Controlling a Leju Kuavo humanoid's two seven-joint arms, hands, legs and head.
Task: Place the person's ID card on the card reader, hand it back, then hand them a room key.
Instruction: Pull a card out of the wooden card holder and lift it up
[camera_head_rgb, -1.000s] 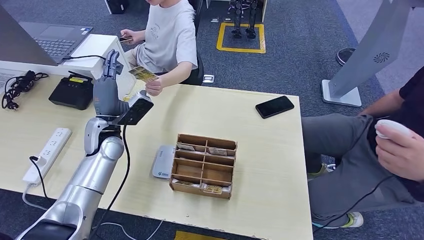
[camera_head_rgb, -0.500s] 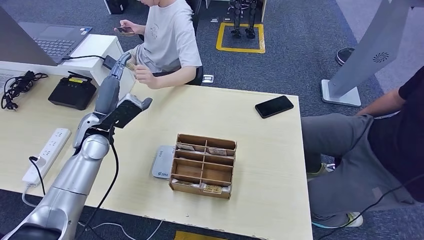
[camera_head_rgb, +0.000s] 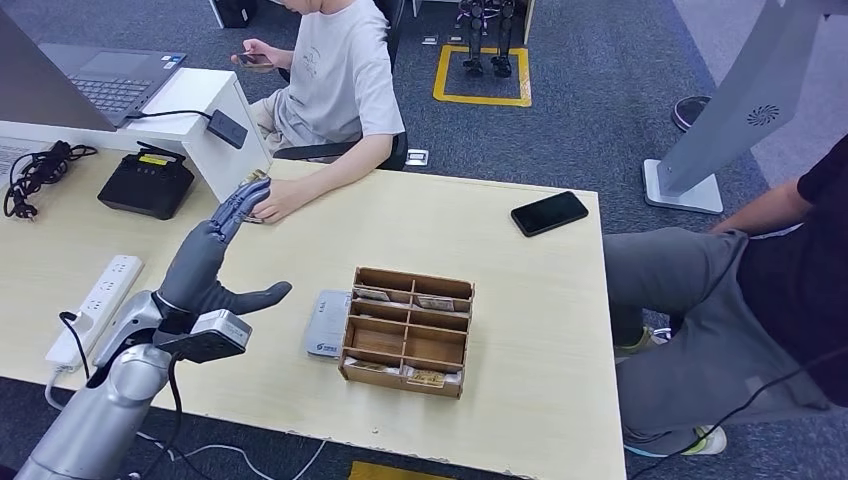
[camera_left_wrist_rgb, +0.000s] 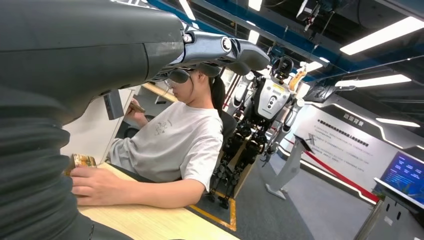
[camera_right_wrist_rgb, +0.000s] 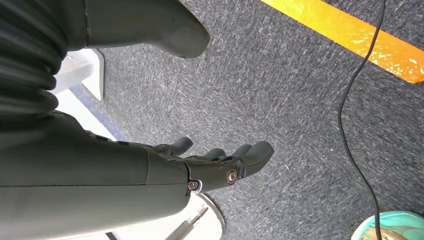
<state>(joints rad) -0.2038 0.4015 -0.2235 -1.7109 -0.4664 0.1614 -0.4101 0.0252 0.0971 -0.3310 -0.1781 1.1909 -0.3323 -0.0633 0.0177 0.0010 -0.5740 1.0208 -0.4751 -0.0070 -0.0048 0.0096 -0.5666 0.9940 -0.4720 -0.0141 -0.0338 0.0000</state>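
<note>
One pale wooden table (camera_head_rgb: 520, 300) carried a slotted wooden box (camera_head_rgb: 406, 331), its compartments holding several cards (camera_head_rgb: 428, 377); a flat white card reader (camera_head_rgb: 326, 324) lay touching the box's left side. The dark, matte left hand (camera_head_rgb: 205, 262) hovered above the table with fingers straight and thumb spread, holding nothing. Just beyond its fingertips, at the far left, the seated person's hand (camera_head_rgb: 277, 200) rested on the table, holding the yellowish card (camera_left_wrist_rgb: 80, 161). The right hand (camera_right_wrist_rgb: 200, 165) hung over grey carpet, fingers loosely extended and empty.
</note>
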